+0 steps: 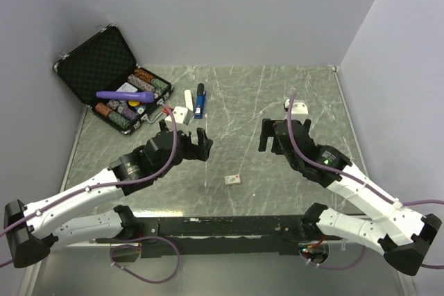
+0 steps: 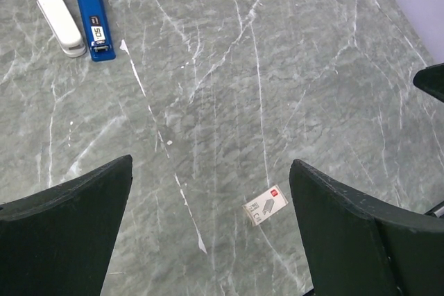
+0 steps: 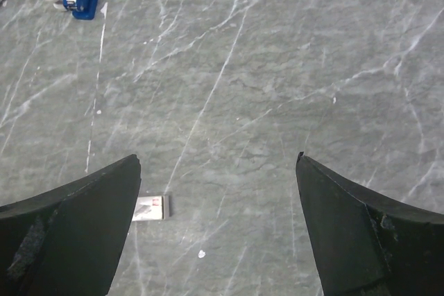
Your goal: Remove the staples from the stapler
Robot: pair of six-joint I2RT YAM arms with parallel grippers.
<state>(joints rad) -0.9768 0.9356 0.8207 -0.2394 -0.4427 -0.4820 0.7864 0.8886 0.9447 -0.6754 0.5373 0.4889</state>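
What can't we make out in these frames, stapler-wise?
- Stapler: in the top view, too small to tell whether staples are inside; its body is closed.
- Its far end: cut off by the top edge in both wrist views.
- Small box: print too small to read in any view.

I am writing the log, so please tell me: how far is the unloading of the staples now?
Nothing looks done: the stapler lies apparently closed beside the white bar, untouched. Nothing is in hand: both arms' jaws stand open and empty. Left: grasp it, open it, remove the staples.
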